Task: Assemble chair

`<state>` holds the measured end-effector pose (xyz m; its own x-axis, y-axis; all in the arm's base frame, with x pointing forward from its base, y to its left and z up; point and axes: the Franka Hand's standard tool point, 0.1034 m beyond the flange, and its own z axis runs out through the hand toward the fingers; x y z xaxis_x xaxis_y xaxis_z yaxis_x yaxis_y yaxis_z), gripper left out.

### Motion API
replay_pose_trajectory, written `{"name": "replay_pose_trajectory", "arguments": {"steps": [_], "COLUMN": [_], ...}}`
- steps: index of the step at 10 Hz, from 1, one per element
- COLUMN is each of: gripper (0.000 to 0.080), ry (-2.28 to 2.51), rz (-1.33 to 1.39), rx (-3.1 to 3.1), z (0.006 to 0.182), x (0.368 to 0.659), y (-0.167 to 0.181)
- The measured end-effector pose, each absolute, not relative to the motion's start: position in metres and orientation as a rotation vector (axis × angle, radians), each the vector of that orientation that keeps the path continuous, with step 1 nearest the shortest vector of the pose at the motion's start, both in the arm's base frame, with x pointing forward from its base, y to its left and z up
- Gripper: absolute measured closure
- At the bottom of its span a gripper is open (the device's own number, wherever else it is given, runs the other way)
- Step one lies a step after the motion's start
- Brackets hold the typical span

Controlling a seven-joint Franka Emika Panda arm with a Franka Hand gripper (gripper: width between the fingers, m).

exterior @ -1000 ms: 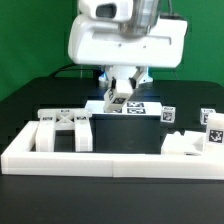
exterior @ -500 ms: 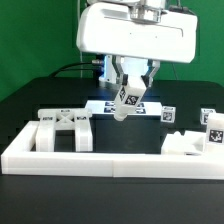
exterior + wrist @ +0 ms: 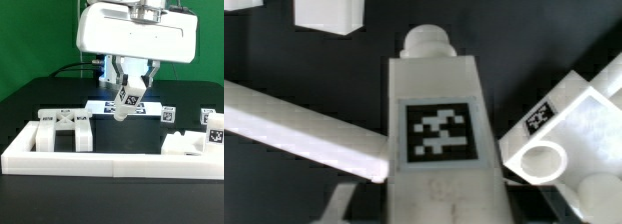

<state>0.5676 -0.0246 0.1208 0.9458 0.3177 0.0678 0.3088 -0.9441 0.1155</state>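
My gripper (image 3: 128, 90) hangs above the middle of the table, shut on a white chair leg (image 3: 124, 101) that carries a square tag. The leg tilts, with its lower end pointing toward the exterior view's left and clear of the table. In the wrist view the leg (image 3: 438, 100) runs straight out from between the jaws of the gripper (image 3: 441, 198), tag facing the camera and its rounded tip far from me. The X-braced frame (image 3: 62, 129) stands at the exterior view's left, behind the border wall.
The long low white border wall (image 3: 100, 157) runs along the front. The marker board (image 3: 145, 108) lies under and behind the gripper. A small tagged piece (image 3: 168, 115), a blocky part (image 3: 185, 143) and a tagged part (image 3: 212, 130) sit at the exterior view's right.
Since a second ago the arm has risen and shifted slightly to the exterior view's right, carrying the leg with it. In the last half second nothing moved.
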Motion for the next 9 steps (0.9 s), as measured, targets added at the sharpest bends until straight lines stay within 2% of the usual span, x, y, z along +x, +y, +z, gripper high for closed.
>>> {"name": "replay_pose_trajectory", "arguments": {"steps": [2,3,4,7,9], "gripper": [0.0507,0.0507,0.0507,0.0507,0.0507], "ry": [0.484,0.475,0.375,0.281,0.352], "rz": [0.130,0.248,0.220,0.261,0.223], "rx": [2.997,2.984,3.025,3.073,3.041], "z": [0.121,0.122,0.121,0.130,0.128], "x": [0.568,0.577,0.576,0.598,0.594], "y": [-0.025,-0.022,-0.009,0.029,0.029]}}
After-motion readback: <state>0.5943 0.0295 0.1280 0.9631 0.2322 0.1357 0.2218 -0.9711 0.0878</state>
